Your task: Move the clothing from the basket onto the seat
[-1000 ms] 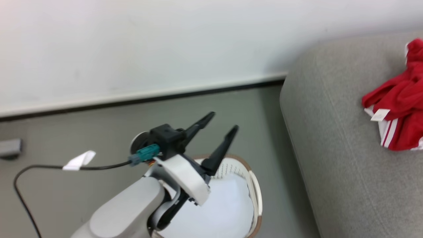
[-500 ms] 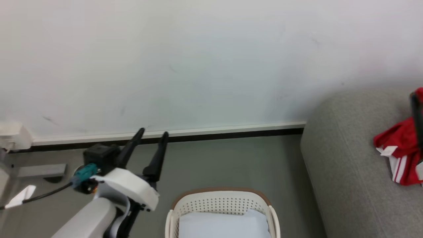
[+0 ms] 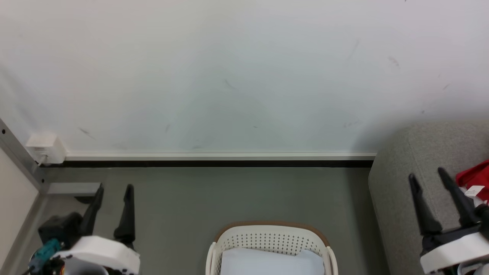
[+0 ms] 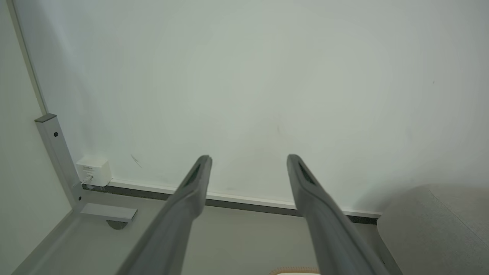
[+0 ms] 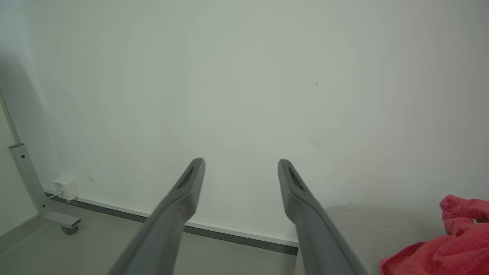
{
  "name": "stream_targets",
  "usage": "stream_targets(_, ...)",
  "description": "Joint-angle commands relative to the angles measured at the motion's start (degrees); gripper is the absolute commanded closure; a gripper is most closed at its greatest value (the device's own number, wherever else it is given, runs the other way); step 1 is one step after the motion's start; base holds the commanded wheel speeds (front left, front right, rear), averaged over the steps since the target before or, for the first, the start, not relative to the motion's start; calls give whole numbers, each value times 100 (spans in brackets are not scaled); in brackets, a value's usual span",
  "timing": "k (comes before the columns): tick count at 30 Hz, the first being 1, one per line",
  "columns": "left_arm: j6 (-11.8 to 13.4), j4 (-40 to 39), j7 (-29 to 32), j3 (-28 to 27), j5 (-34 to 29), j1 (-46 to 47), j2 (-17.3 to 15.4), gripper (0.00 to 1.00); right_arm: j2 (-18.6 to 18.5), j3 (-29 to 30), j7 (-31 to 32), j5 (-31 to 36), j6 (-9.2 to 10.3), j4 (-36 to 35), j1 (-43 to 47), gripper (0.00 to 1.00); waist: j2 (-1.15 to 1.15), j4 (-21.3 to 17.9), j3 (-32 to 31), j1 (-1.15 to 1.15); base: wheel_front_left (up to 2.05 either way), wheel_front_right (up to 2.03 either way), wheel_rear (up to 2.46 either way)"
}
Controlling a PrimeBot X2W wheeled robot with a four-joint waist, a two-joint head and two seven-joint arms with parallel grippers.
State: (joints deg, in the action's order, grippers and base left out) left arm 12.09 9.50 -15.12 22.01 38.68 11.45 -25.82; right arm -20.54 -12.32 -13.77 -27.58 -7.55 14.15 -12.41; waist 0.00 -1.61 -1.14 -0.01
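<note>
The red clothing [image 3: 473,178] with its small white label lies on the grey seat [image 3: 393,191] at the far right; the right wrist view shows the clothing [image 5: 454,244] low at the right on the seat [image 5: 366,225]. The cream basket [image 3: 270,238] with a brown rim stands on the floor at the bottom centre and holds a pale white-blue cloth [image 3: 263,261]. My left gripper [image 3: 114,188] is open at the lower left, left of the basket, nothing between its fingers. My right gripper [image 3: 428,173] is open at the lower right, over the seat's edge, just left of the clothing.
A white wall with a dark skirting [image 3: 214,163] runs behind the grey floor. A grey metal frame foot [image 3: 72,188] and a small white box [image 3: 44,147] sit at the left corner. In the left wrist view, the seat's corner [image 4: 439,225] shows at the right.
The head camera has swung and lifted, so the basket now sits at the centre bottom. The left gripper has moved to the lower left. The right gripper has come into view by the clothing.
</note>
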Motion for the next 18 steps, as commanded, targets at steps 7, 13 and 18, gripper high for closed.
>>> stream_targets(7, -104, -92, -4, -688, -649, -723, 512, 0, 499, 274, -146, 503, 13, -90, 490, 0, 0, 28, -32, 1, 0, 0, 0)
stream_targets(13, -314, -58, -4, -1172, -1287, -1119, 948, 0, 1022, 591, -143, 759, 13, -225, 865, 0, 0, -71, -53, 1, 0, 0, 0)
stream_targets(18, -569, 22, -4, -1562, -1677, -1276, 1294, 0, 1130, 418, -144, 859, 13, -160, 966, 0, 0, -122, -45, 1, 0, 0, 0)
